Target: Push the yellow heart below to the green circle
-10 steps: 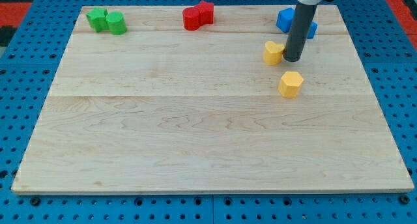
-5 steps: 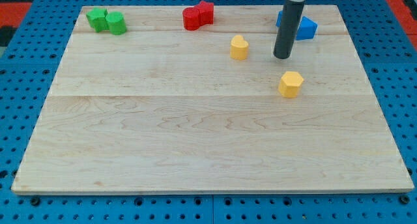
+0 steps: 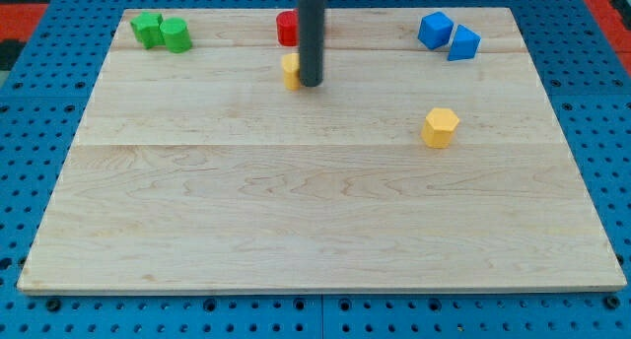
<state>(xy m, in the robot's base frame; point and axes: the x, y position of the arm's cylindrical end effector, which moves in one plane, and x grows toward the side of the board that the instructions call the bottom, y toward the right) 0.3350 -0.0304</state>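
The yellow heart lies near the view's top, a little left of centre, partly hidden behind my rod. My tip touches its right side. The green circle stands at the view's top left, next to a green star-like block. The heart is well to the right of the green circle and slightly lower.
A red block sits just above the heart, partly hidden by the rod. Two blue blocks lie at the top right. A yellow hexagon lies at the right. The wooden board rests on a blue pegboard.
My tip has moved left across the board, and the yellow heart has slid left with it, from the right side to just below the red blocks.
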